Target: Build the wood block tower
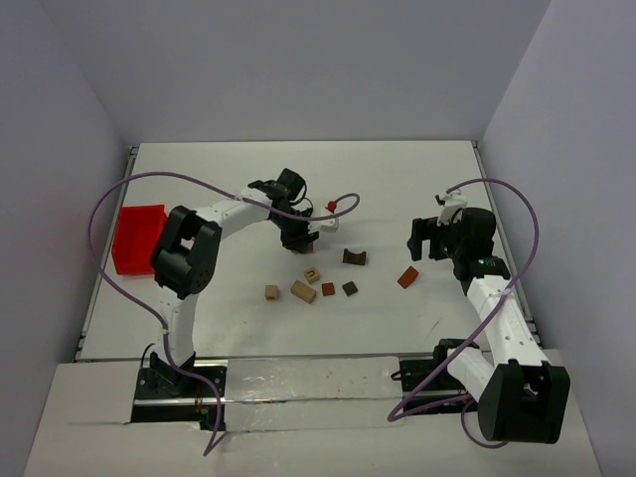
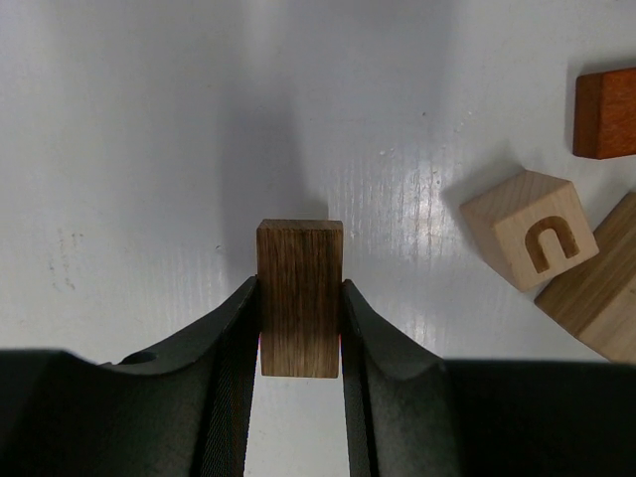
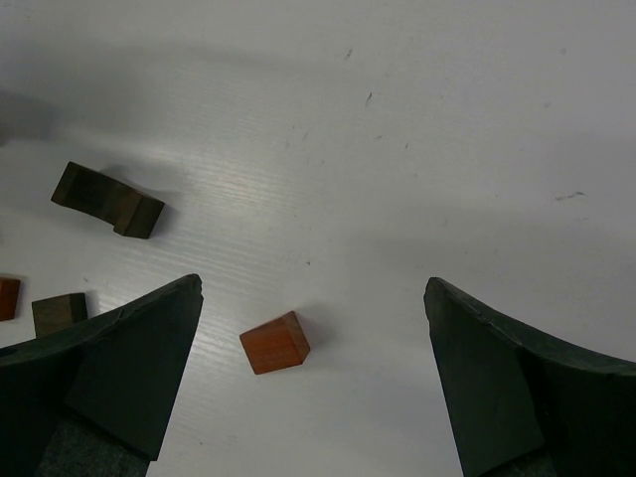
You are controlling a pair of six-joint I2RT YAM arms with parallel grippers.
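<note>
The left gripper (image 2: 299, 294) is clamped on a dark brown block (image 2: 299, 260), one finger pressed to each long side. The block's lower end shows between the fingers, and whether it touches the white table (image 1: 397, 179) cannot be told. From above, that block is hidden under the left gripper (image 1: 298, 237). No tower stands yet. The other blocks lie loose in the middle of the table: a notched tan cube (image 2: 529, 241) just beside a longer tan block (image 2: 596, 298), which the frame edge cuts off, and a small reddish cube (image 2: 606, 112), also cut off. The top view shows these close together with a plain tan cube (image 1: 271, 292) to their left and a small dark cube (image 1: 350, 288) to their right. The right gripper (image 3: 313, 288) is spread wide and holds nothing. It hangs over a reddish-brown block (image 3: 274, 343) that lies between its fingers, nearer the left one, touching neither. A dark arch piece (image 3: 106, 199) lies apart, and the small dark cube (image 3: 60, 313) is half hidden behind a finger. A red bin (image 1: 137, 238) sits at the table's left edge, partly behind the left arm.
</note>
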